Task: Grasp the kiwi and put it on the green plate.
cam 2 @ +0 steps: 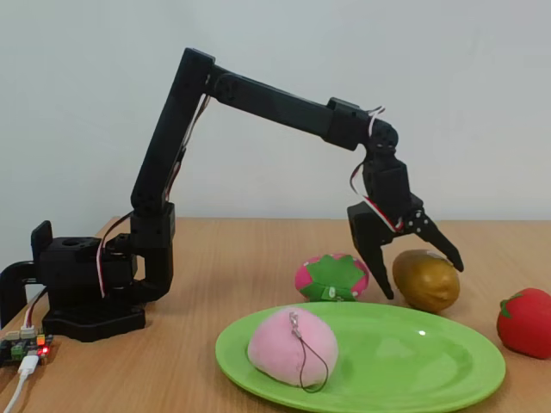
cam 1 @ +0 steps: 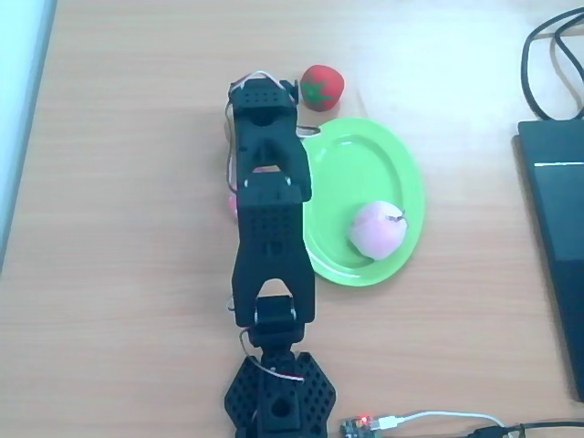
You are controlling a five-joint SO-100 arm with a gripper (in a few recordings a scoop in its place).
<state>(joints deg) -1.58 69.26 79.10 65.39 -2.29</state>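
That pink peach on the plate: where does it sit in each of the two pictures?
Overhead view: the peach lies on the lower right part of the green plate.
Fixed view: the peach lies on the left part of the green plate, near the picture's bottom centre.
Shared landmark: the red strawberry, on the table just off the plate's rim.

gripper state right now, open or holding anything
Black two-finger gripper: open, jaws spread around the brown-golden oval toy kiwi on the table, not yet closed on it.
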